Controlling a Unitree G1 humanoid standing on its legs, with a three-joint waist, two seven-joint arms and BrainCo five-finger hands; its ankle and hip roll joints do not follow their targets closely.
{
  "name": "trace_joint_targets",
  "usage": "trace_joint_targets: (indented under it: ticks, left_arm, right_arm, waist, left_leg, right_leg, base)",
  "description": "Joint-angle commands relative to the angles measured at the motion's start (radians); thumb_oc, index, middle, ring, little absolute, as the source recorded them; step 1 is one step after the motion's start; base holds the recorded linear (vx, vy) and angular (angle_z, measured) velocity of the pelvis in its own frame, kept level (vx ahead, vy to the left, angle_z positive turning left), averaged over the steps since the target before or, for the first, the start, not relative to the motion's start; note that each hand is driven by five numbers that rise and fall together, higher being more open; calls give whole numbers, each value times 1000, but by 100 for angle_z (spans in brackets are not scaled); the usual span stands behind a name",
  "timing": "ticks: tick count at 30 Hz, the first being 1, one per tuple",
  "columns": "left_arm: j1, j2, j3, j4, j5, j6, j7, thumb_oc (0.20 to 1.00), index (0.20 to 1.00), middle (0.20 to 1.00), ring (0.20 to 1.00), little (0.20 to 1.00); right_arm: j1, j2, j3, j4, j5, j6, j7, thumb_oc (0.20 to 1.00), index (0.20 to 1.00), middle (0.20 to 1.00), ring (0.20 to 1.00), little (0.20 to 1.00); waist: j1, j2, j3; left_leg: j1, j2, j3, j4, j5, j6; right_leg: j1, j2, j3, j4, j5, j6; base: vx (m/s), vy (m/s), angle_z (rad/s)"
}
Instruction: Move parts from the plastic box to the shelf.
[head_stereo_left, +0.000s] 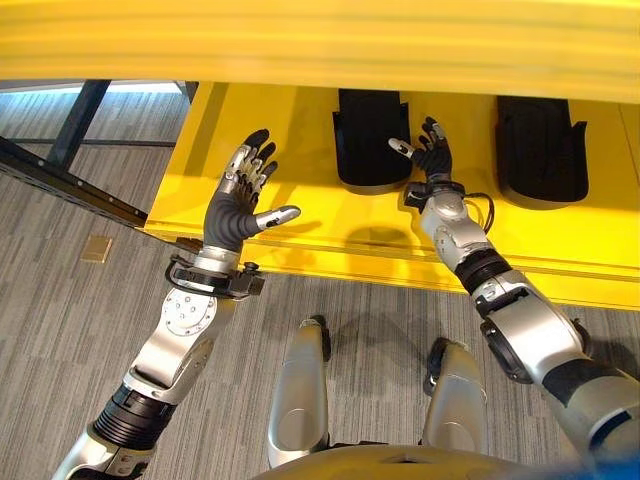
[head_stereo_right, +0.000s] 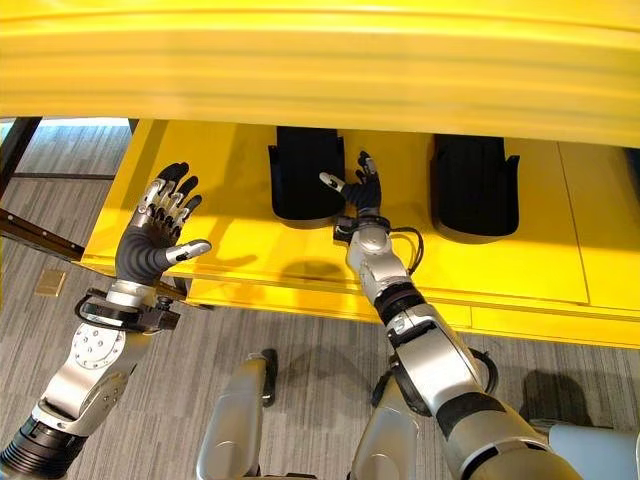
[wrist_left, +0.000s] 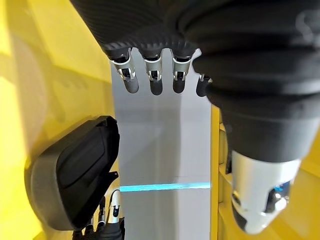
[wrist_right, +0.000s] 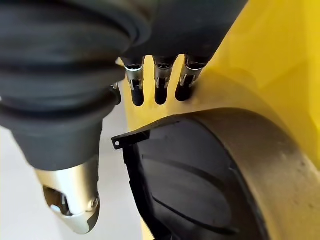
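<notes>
1. Left hand (head_stereo_left: 238, 200) raised over the yellow shelf's (head_stereo_left: 300, 130) left end, fingers spread, holding nothing.
2. Black part (head_stereo_left: 372, 140) lying on the shelf, right hand (head_stereo_left: 432, 158) just beside it, fingers loosely spread, empty.
3. Second black part (head_stereo_left: 542, 150) lying farther right.

You see a yellow shelf (head_stereo_left: 300, 215) standing over grey carpeted floor (head_stereo_left: 60, 320). Two black moulded parts (head_stereo_left: 372, 138) (head_stereo_left: 541, 150) lie on it, well apart, side by side.
</notes>
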Motion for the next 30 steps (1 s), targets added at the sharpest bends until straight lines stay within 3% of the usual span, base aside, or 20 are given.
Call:
trace_joint_targets:
  ticks: [1,30]
  left_arm:
    - [-22,3,21,-98,4,-69,19,1000,1000,1000,1000,1000]
    - [-16,4,32,-109,13,-74,35,1000,1000,1000,1000,1000]
  right_arm:
    - [64,138,37,51,59,57,60,1000,1000,1000,1000,1000]
    - [68,186,58,76,70,59,69,1000,1000,1000,1000,1000]
  waist:
    - [39,0,42]
    - [44,5,44]
  left_leg:
    - [-11,-8,-17,-46,30,42]
    - [-27,-13,-22,-36,27,46]
  right_leg:
    - [10,-9,26,-43,35,11]
    - [0,-12,24,-42,38,12]
  base:
    - [0,0,0]
    - [0,0,0]
